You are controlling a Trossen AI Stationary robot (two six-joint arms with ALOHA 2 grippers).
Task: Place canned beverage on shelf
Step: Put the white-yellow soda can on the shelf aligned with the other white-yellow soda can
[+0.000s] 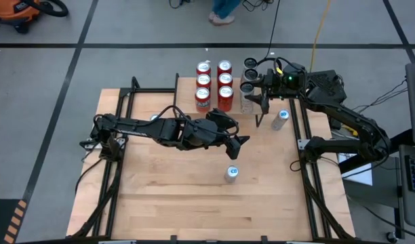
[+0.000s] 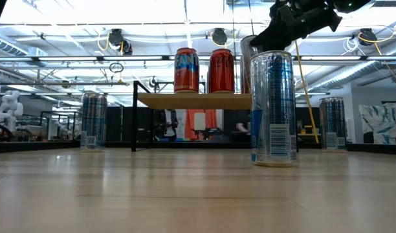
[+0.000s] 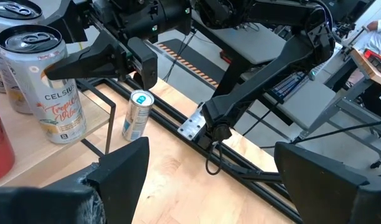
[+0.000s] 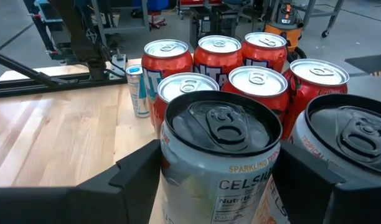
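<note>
**Operator:** Six red cans (image 4: 218, 53) are on the shelf (image 2: 195, 100) already. I have a silver can (image 4: 218, 124) standing upright at its right end, just clear of the red ones and beside another silver one.

**Observer:** How do you expect it to handle?

**Operator:** If it's full, I'd say it has some weight and stays stiff. The wall is thin metal, though, so too hard a squeeze could dent it. The printed side looks smooth and probably slippery. It's also tall for its base, so I think a sideways nudge could tip it into its neighbours. I'd take it across the round body, about halfway up and below the rim.

**Observer:** And the grippers?

**Operator:** The right gripper (image 4: 218, 177) is around that silver can, one side close against each flank. I cannot tell whether it's clamping the can or only sitting round it.

**Observer:** And the left one?

**Operator:** The left gripper (image 1: 240, 140) hangs over the middle of the table, spread wide and holding nothing. A slim blue can (image 1: 231, 173) stands on the table near it, untouched.
</note>
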